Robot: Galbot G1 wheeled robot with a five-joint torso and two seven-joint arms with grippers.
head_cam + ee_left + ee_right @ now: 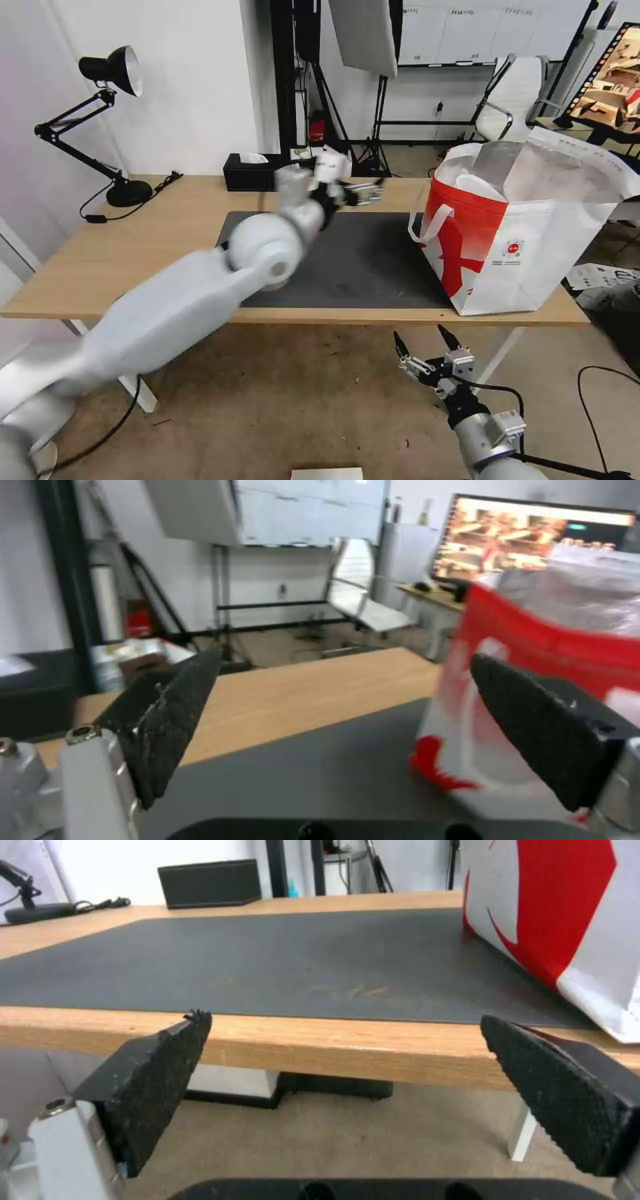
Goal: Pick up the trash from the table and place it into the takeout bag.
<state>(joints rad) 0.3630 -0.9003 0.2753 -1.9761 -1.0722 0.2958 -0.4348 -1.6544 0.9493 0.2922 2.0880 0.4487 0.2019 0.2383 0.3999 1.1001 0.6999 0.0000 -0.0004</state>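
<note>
The robot's left gripper (363, 193), fingers spread and empty, hangs above the far edge of the dark grey mat (360, 260) on the long light-wood table (160, 233). The large white-and-red takeout bag (527, 227) stands at the table's right. The right gripper (427, 340), also spread, waits below the near edge.

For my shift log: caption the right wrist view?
Open right gripper below light-wood table edge, facing dark grey mat and white-and-red takeout bag.
</note>
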